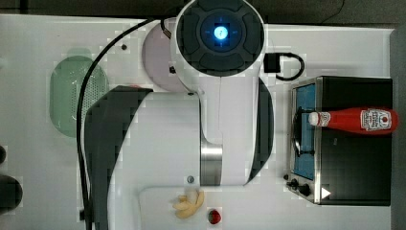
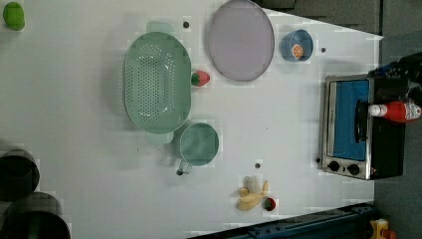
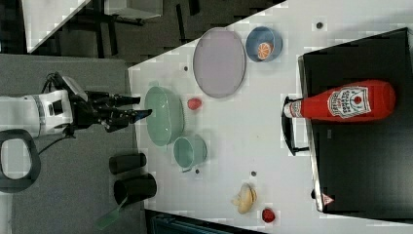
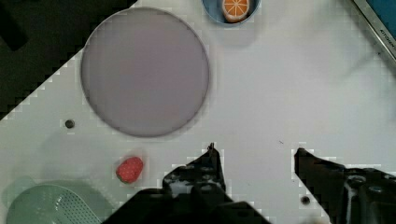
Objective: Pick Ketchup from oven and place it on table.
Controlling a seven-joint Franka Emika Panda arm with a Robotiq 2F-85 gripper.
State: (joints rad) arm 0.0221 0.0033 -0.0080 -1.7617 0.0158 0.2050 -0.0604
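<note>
White arm [image 1: 167, 139], dark joint covers, blue-lit cap, seemingly black tool [image 4: 254, 161]

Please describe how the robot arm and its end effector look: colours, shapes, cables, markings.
The arm has rounded white shells with dark grey joints, a silver ring and a round cap with a glowing blue light. A black cable runs beside it. The end effector is black, with two dark fingers.

There are two strawberries [image 2: 200, 78] [image 2: 269, 203], one ketchup [image 2: 396, 111], one oven [image 2: 359, 127], one purple plate [image 2: 241, 40], one colander [image 2: 157, 82], one green cup [image 2: 199, 144], one blue bowl [image 2: 297, 45] and two black cups [image 3: 127, 163] [image 3: 135, 188].
</note>
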